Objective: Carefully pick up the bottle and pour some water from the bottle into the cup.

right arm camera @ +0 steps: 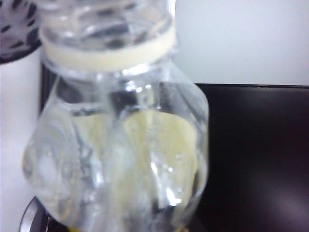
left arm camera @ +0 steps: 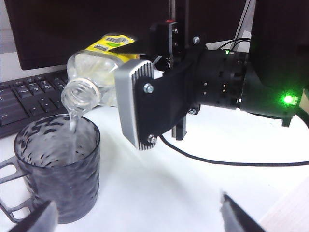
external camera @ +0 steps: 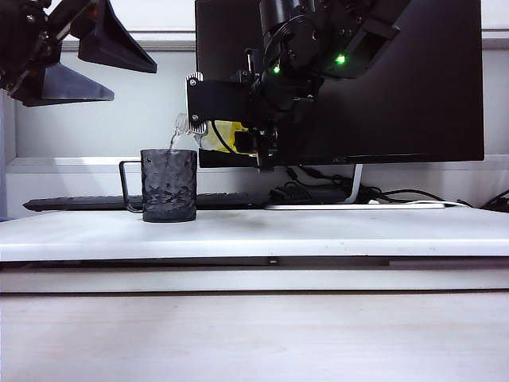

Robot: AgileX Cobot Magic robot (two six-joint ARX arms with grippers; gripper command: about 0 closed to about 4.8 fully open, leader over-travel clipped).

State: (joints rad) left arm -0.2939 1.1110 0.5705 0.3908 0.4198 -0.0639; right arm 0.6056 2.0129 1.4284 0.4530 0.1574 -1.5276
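The bottle (external camera: 213, 134), clear with a yellow label, lies tipped nearly level above the table with its open neck over the cup (external camera: 169, 185). My right gripper (external camera: 219, 119) is shut on the bottle's body. A thin stream of water (external camera: 172, 141) falls from the mouth into the dark dimpled cup. In the left wrist view the bottle (left arm camera: 96, 60), the water (left arm camera: 72, 123) and the cup (left arm camera: 58, 169) show close up, with the right gripper (left arm camera: 145, 72) clamped around the bottle. The bottle (right arm camera: 116, 145) fills the right wrist view. My left gripper (external camera: 71, 56) hangs open, high at the left, holding nothing.
A black monitor (external camera: 398, 79) stands behind the right arm, with a keyboard (external camera: 79, 203) and cables (external camera: 382, 195) at its foot. The cup stands on a raised white platform (external camera: 318, 231) whose front edge drops to a lower wooden surface (external camera: 254, 334).
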